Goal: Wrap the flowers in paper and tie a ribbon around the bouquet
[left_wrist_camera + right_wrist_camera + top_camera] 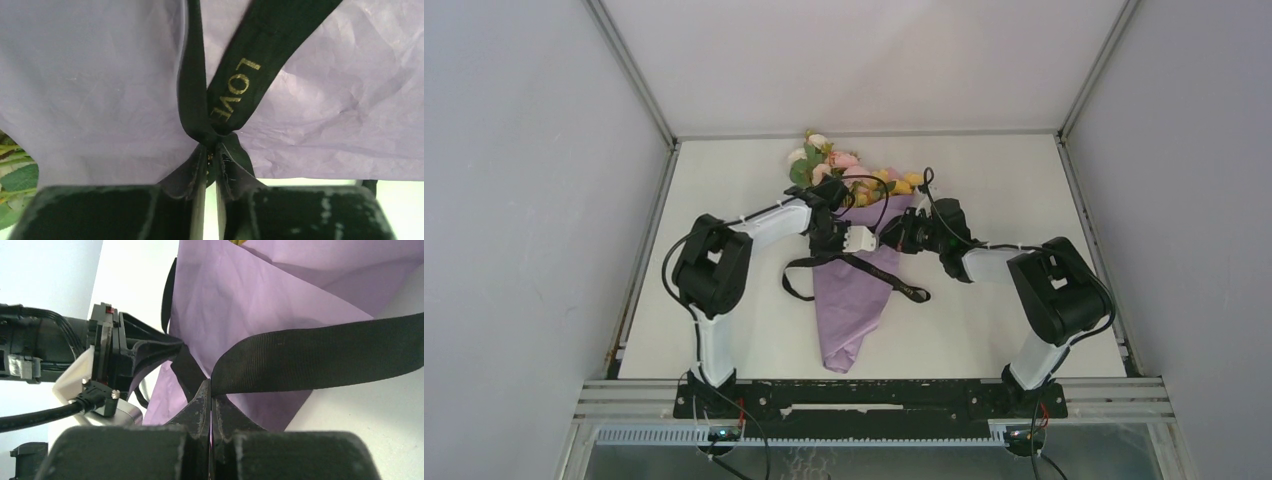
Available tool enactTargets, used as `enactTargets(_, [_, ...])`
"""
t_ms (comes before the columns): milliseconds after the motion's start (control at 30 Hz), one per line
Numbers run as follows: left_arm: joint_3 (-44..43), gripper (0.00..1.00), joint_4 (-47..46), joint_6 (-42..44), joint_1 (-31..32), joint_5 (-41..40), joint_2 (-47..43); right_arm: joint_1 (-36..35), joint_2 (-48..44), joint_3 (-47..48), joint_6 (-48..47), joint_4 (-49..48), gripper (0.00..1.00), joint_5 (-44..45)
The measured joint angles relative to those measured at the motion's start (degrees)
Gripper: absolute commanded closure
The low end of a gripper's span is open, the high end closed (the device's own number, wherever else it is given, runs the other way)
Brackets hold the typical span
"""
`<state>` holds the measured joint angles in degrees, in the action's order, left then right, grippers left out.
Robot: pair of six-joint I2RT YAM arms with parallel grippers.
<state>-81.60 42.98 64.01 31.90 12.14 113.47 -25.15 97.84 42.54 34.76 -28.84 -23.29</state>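
Ribbon [240,75] reads "LOVE" only from the left wrist, just beyond the left gripper [210,151] pinching it. Right gripper [210,388] pinches ribbon too.

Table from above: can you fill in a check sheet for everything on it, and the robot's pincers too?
Surface: white table, no marks seen.
Job's things: bouquet lies in the middle, purple cone tip toward the arms, flowers at the far end; ribbon crossed over it, printed LOVE.
Clutter: nothing seen.
Pincers: left pincer shut on ribbon; right pincer shut on ribbon.
Cables: black cables loop above the flower end.
Surroundings: grey walls; metal rail at the near edge.
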Motion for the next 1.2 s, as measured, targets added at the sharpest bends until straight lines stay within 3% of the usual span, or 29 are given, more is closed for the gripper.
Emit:
enactTargets(433, [3.4, 1.0, -1.5, -3.6, 0.2, 0.7, -12.6, 0.0, 1.2, 0.5, 0.0, 0.0, 1.0, -2.7])
enactTargets(667, [3.4, 1.0, 0.9, -5.7, 0.2, 4.8, -17.6, 0.0, 3.3, 3.6, -0.9, 2.9, 1.0, -5.3])
enactTargets(967, [1.9, 1.0, 5.1, -10.1, 0.3, 15.1, -22.6, -2.2, 4.7, 8.9, -9.7, 14.2, 0.69, -16.3])
enactTargets(1200, [1.2, 1.0, 6.1, -13.7, 0.3, 17.8, -23.4, -5.1, 2.7, 11.7, -22.3, 30.7, 0.59, -24.3])
